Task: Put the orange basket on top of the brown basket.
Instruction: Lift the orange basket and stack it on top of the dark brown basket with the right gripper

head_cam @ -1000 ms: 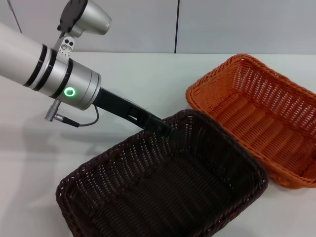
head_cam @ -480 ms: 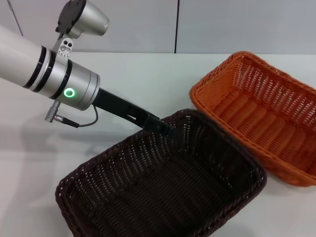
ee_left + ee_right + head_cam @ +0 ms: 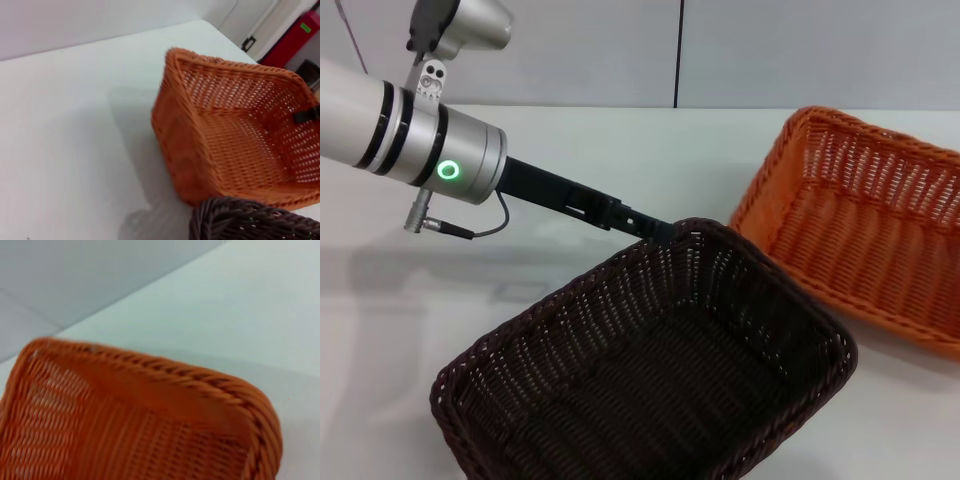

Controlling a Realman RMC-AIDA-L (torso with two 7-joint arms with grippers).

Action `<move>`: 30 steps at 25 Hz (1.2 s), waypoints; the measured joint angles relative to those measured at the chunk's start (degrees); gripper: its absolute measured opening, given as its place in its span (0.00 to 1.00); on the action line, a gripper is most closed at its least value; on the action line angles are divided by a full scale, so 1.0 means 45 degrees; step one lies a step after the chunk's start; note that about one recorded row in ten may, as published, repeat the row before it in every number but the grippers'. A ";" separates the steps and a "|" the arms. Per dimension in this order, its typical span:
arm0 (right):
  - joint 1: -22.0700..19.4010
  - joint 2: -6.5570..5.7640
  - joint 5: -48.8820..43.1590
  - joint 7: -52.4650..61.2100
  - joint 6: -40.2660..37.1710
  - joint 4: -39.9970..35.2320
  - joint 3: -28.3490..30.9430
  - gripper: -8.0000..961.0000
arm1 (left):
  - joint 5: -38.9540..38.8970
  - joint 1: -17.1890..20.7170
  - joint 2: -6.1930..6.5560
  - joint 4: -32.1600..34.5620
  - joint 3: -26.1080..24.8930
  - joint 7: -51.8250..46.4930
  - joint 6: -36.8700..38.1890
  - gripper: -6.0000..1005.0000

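Orange basket [image 3: 860, 240]: right side of the head view, on the white table [image 3: 580, 160], cut off by the right edge of the frame. Right up against the brown basket, with no strip of table between them.

Brown basket [image 3: 650, 370]: lower centre of the head view, flat on the table, long axis running from lower left to upper right.

Key relation: the orange basket lies up and to the right of the brown one. To stack it, it must travel toward the lower left and come down with its long axis matched to the brown basket's; the two axes look roughly crossed now, so I judge a turn is needed as well.

Left gripper [image 3: 655, 228]: reaches in from the upper left of the head view, its dark tip at the brown basket's far rim. Whether the fingers are apart or closed on the rim I cannot tell.

Right gripper: not seen in the head view. Its wrist view looks close down onto the orange rim [image 3: 165, 372]. The left wrist view shows a small dark piece [image 3: 306, 115] on the orange basket's far wall, probably the right fingers closing there, though that is unclear.

Nearer arm: the right, by my reading.

Stage: orange basket being grasped, not yet over the brown one.
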 joint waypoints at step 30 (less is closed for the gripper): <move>-0.1246 0.1398 0.5663 -0.2217 0.3827 -0.0521 0.0664 0.21 | -0.3323 0.1196 -0.0395 -0.0180 -0.0661 0.1462 0.3242 0.86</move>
